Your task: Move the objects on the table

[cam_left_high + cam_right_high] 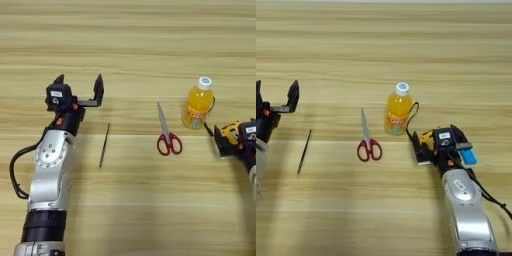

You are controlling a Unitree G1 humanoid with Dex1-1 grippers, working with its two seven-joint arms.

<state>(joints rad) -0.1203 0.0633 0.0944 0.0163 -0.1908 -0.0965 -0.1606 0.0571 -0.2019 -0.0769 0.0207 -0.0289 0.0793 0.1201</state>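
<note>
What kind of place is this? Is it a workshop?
Probably a robot test bench, not a real workshop: a bare wooden table with a few unrelated things laid out, an orange-drink bottle, red-handled scissors and a tape measure at the right gripper.

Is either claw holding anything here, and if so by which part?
The right claw is open at the tape measure, not gripping its yellow-black body, the strap loop trailing free. The left claw is open and holds nothing.
</note>
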